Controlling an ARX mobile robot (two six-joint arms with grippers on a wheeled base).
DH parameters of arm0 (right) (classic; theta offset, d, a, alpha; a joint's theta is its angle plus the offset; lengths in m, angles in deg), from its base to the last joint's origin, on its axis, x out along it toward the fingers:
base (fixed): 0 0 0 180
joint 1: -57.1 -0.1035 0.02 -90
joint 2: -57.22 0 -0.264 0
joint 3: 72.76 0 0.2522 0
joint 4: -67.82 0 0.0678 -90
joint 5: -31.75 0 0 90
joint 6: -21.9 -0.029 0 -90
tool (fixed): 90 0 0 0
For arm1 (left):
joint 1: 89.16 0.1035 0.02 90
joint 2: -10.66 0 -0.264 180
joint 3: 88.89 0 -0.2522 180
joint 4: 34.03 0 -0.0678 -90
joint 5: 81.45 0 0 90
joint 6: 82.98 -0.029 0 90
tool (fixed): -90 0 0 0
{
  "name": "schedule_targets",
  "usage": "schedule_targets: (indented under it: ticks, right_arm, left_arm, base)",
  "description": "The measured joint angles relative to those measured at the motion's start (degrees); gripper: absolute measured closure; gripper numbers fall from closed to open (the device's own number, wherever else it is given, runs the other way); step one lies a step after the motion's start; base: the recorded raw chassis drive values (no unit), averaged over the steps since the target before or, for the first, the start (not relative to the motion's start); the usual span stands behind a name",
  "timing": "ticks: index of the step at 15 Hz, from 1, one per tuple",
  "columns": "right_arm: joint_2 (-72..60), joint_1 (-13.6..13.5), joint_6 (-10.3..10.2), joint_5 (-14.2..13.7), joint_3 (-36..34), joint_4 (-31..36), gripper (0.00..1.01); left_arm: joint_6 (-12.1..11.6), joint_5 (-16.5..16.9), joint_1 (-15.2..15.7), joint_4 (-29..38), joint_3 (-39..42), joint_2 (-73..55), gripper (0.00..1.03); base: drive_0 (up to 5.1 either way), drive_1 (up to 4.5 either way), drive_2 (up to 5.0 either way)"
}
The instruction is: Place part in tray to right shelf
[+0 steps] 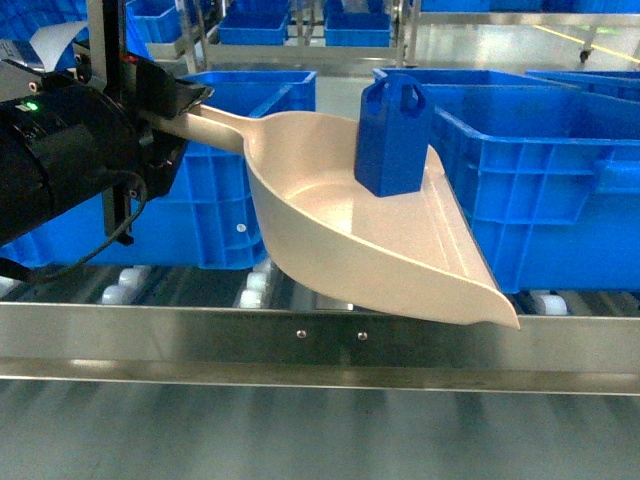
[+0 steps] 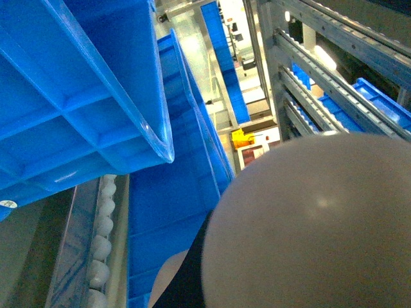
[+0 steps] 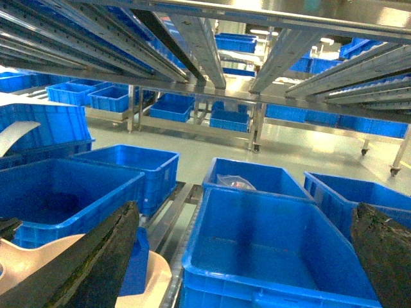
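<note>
Above the right shelf [image 1: 320,340], the left gripper [image 1: 185,105] clamps the tray [image 1: 340,240] handle; its lip points right-forward, part [image 1: 393,135] seemingly upright inside. Right gripper [image 3: 244,269] gapes empty.

There are no words, numbers or signs to read in any of the pictures. The blue crate [image 2: 64,115] in the left wrist view has a small white sticker [image 2: 8,204] on its near left edge, but it is too tiny and blurry to read. Far back in that view there is a yellow thing [image 2: 242,138], and no letters can be made out on it.
</note>
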Motion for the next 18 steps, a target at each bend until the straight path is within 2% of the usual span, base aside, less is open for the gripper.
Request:
schedule_targets:
  ticks: [18]
  right_arm:
    - [0.0,0.0,0.0,0.0,0.0,0.0,0.03]
  left_arm:
    - [0.0,0.0,0.0,0.0,0.0,0.0,0.89]
  base:
    - [0.0,0.0,0.0]
